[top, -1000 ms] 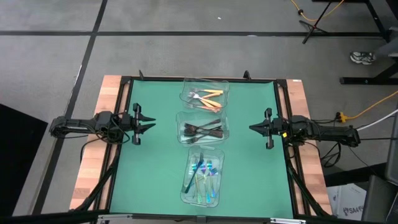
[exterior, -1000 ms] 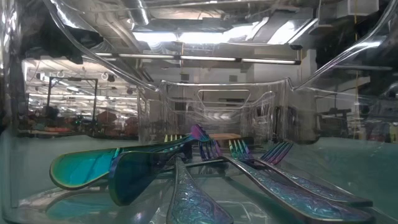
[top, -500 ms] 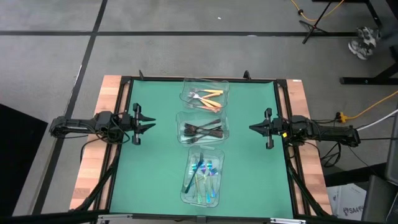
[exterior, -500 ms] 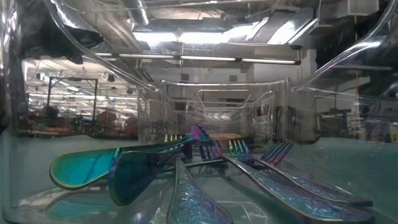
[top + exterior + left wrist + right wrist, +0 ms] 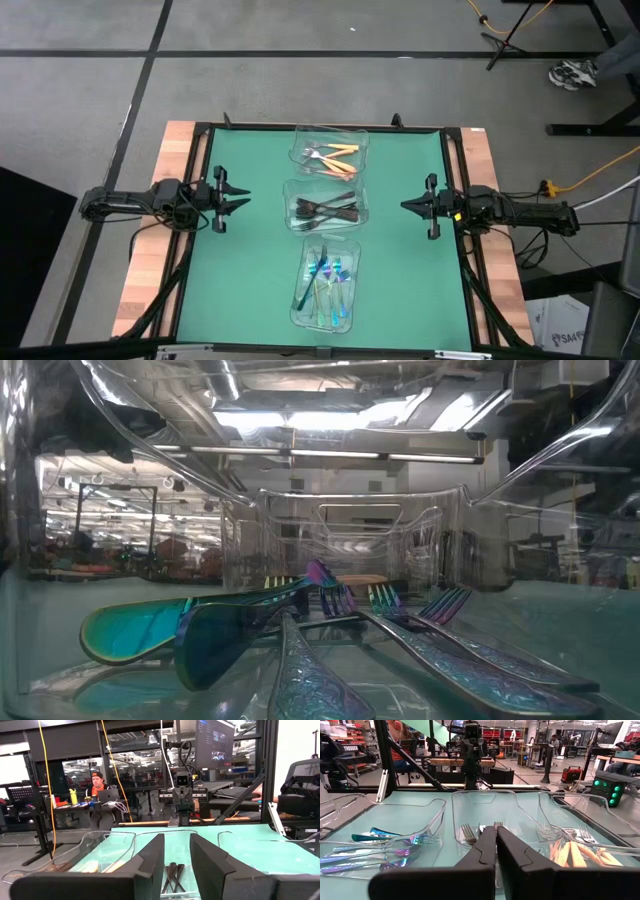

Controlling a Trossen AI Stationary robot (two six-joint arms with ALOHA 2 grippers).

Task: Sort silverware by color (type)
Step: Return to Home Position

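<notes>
1. Left gripper [image 5: 232, 200], fingers parted and empty, and right gripper [image 5: 410, 206], fingers closed on nothing, face each other across the table
2. Dark forks [image 5: 325, 210] lie straight ahead of both, lengthwise along that line, and neither arm is nearer
3. Orange-handled forks [image 5: 335, 155] and blue-teal forks [image 5: 325, 282] lie to either side, so sorting looks finished

Teal forks [image 5: 225, 635] cut off btm, count unclear

Your left arm [image 5: 130, 200] is at 9 o'clock, level, left gripper [image 5: 238, 201] aimed toward 3, fingers slightly parted. Right arm [image 5: 520, 212] is at 3 o'clock, right gripper [image 5: 410, 206] aimed toward 9, fingers pressed together.
</notes>
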